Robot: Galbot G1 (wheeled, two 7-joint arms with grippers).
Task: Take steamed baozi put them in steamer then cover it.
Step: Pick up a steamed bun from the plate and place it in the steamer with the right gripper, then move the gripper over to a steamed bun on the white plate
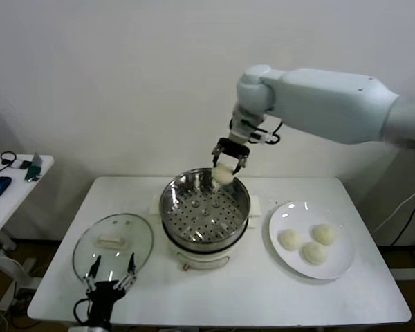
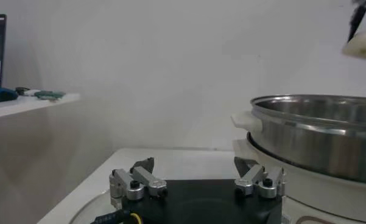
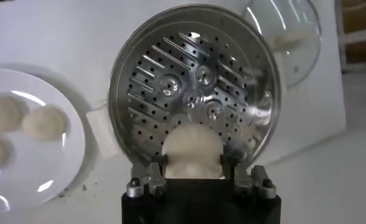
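Note:
My right gripper [image 1: 227, 164] is shut on one white baozi [image 1: 223, 174] and holds it above the far rim of the steel steamer [image 1: 204, 207]. In the right wrist view the held baozi [image 3: 192, 152] sits between the fingers over the steamer's empty perforated tray [image 3: 189, 97]. Three more baozi [image 1: 308, 244] lie on the white plate [image 1: 346, 259] to the right of the steamer. The glass cover [image 1: 113, 243] with its cream handle lies flat on the table to the left of the steamer. My left gripper [image 1: 112, 271] is open, low at the table's front left, just before the cover.
A small white side table [image 1: 14, 183] with dark items stands to the far left. In the left wrist view the steamer's wall [image 2: 316, 137] rises close beside the left gripper [image 2: 195, 173]. The white table's front edge [image 1: 214, 321] is near the left gripper.

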